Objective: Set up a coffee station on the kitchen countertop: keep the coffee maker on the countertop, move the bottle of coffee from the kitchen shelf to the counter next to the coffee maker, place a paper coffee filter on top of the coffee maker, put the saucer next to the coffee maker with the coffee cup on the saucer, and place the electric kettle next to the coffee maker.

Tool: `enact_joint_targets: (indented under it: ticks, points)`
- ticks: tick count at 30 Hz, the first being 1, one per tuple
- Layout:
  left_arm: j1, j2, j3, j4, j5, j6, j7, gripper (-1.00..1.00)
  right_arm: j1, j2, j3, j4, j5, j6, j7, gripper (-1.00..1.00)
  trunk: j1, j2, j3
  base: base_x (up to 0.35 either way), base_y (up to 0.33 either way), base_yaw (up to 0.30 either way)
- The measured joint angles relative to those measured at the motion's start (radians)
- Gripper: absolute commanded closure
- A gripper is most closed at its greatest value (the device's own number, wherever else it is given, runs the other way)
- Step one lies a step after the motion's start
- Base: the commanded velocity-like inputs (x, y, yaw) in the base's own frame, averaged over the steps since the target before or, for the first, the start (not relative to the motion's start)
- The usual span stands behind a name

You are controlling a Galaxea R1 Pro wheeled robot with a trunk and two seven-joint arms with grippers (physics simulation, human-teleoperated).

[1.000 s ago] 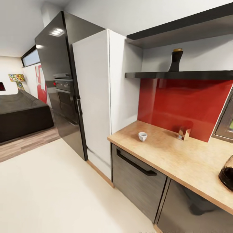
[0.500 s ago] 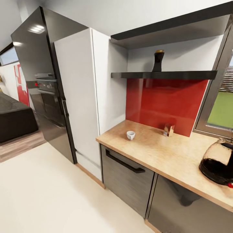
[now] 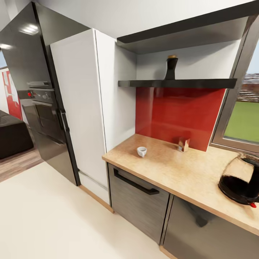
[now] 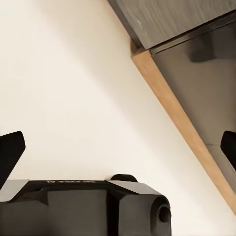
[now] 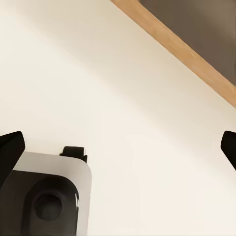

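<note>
White coffee cup (image 3: 141,151) sits on countertop (image 3: 187,176), well apart from fingers (image 4: 11,155).

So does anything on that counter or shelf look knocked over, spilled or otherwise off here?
Nothing stands out. The cup sits upright on the countertop, the kettle stands upright near its front edge, and a dark bottle stands upright on the shelf. No spill shows.
</note>
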Motion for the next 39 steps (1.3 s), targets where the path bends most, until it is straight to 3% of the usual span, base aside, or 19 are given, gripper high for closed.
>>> enact_joint_targets:
  ticks: [9,39]
  points:
    - [0.000,0.000,0.000,0.000,0.000,0.016,0.000,-1.00,0.000,0.001,0.000,0.000,0.000,0.000,0.001,-1.00,0.000,0.000,0.000,0.209,0.172,-0.059]
    - [0.000,-0.001,0.000,0.000,0.000,0.020,0.001,-1.00,0.000,0.001,0.000,0.000,0.000,0.000,0.001,-1.00,0.000,0.000,0.000,0.006,0.005,-0.250]
